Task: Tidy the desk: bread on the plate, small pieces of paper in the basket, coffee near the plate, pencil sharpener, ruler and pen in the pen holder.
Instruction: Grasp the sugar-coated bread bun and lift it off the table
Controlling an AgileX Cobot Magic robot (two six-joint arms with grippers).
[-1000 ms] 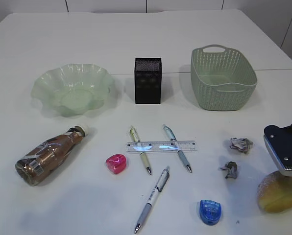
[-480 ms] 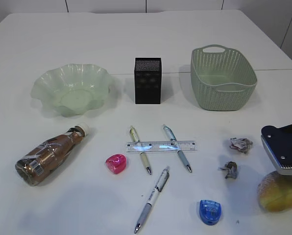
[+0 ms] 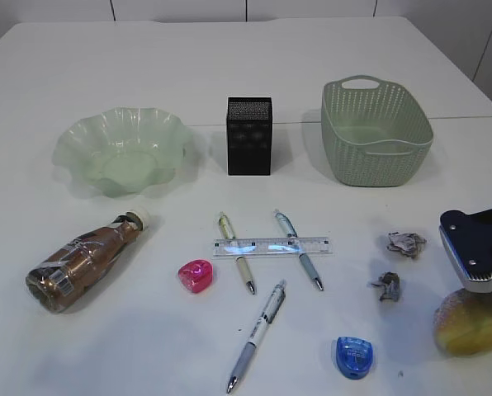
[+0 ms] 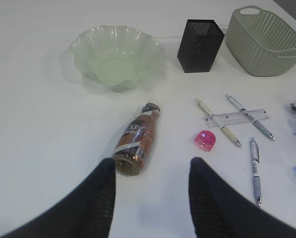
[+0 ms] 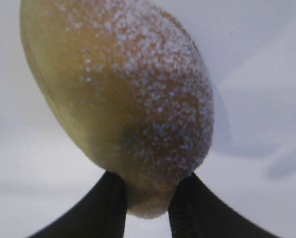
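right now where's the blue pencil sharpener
In the exterior view the blue pencil sharpener lies at the near right of the desk, between the lowest pen and the bread, below the crumpled paper.

The setting is a staged laboratory-type test bench: a plain white panelled desk (image 3: 106, 66) against bare white wall panels (image 3: 180, 8) at 12 o'clock, with office and snack items laid out in separated positions.

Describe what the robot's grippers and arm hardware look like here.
The left gripper has two matte black fingers that broaden toward the wrist and taper to rounded tips. The right gripper has the same black fingers. From outside, its body is a dark block with a silver-grey plate carrying small screws. No cables or markings show.
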